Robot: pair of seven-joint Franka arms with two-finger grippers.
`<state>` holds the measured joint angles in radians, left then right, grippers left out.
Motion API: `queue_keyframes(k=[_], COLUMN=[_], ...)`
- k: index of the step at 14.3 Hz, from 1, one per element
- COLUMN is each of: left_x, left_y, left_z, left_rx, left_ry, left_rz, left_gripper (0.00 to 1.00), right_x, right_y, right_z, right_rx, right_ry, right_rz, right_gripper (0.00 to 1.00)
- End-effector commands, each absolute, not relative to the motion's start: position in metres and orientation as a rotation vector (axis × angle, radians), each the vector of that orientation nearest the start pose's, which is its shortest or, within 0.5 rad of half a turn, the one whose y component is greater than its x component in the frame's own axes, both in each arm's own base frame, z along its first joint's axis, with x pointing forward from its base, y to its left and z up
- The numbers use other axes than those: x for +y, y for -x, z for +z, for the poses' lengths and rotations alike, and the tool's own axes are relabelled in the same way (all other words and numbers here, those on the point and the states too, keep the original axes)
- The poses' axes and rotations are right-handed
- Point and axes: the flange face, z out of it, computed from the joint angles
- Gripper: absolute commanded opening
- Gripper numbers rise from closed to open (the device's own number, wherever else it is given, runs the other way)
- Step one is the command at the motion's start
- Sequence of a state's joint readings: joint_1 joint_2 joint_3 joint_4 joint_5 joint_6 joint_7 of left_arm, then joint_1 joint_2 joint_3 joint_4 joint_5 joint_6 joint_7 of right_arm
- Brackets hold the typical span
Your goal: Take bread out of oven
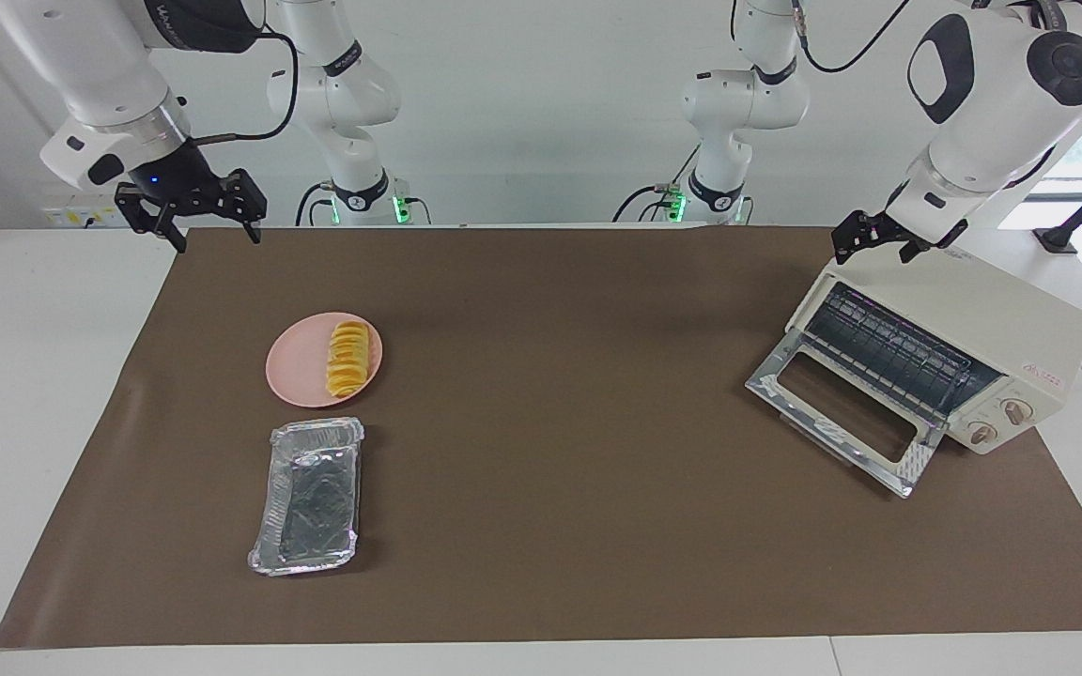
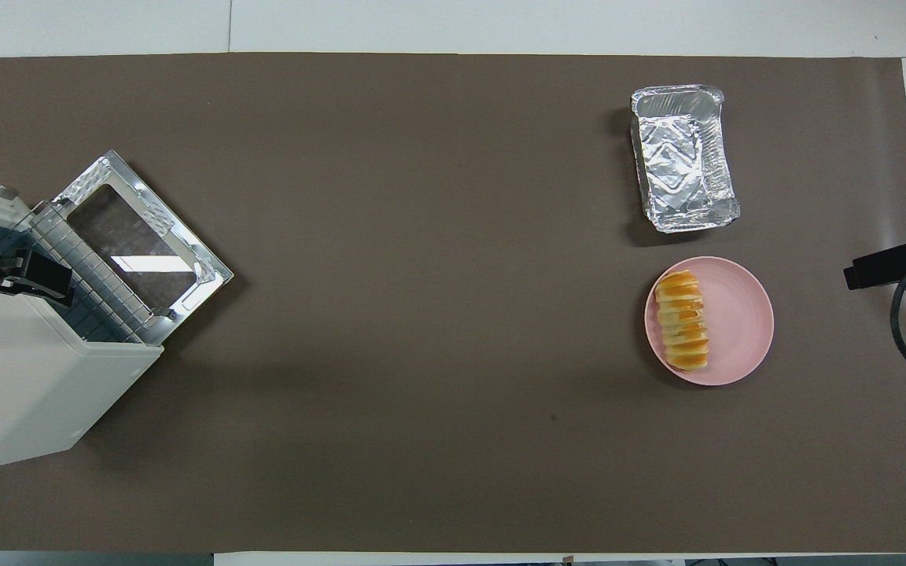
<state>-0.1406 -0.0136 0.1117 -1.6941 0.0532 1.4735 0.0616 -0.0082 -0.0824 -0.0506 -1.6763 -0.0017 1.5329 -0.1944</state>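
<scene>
Nearest the robots, the right gripper [image 1: 218, 233] hangs empty over the mat's edge at the right arm's end of the table, jaws apart. The left gripper [image 1: 874, 246] hangs empty over the top of the oven [image 1: 992, 324], at the left arm's end; its jaws also stand apart, though its fingers are hard to make out against the oven.

A little farther out, the bread [image 1: 350, 357] lies on the pink plate [image 1: 295, 364], toward the right arm's end, well apart from the oven. The oven's glass door [image 1: 840, 415] is dropped open onto the brown mat [image 1: 560, 376], and the wire rack [image 1: 888, 349] inside is bare. Farthest from the robots, just beside the plate, sits the foil tray [image 1: 308, 496], with nothing in it.

Only the facing view shows the oven's knobs and red logo and both grippers whole. The overhead view cuts the oven off at the frame's edge and shows only a dark tip of the right gripper with a loop of cable; it does show the tray's crinkled foil plainly.
</scene>
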Motion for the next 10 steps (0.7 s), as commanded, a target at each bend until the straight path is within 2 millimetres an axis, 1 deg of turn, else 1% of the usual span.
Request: queue_keyframes(k=[1, 10], left_x=[-0.0070, -0.0070], left_y=[-0.5320, -0.5320], left_z=[0.5728, 0.5728], left_rx=[0.140, 0.140], left_ry=[3.075, 3.075], left_rz=[0.298, 0.298], left_gripper=[1.00, 1.00], right_x=[-0.0416, -0.0444], right_y=[-0.5238, -0.5211], right_z=[0.6177, 0.6149], right_rx=[-0.224, -0.217], right_ry=[3.130, 3.133], right_rz=[0.112, 0.127], right_gripper=[1.00, 1.00])
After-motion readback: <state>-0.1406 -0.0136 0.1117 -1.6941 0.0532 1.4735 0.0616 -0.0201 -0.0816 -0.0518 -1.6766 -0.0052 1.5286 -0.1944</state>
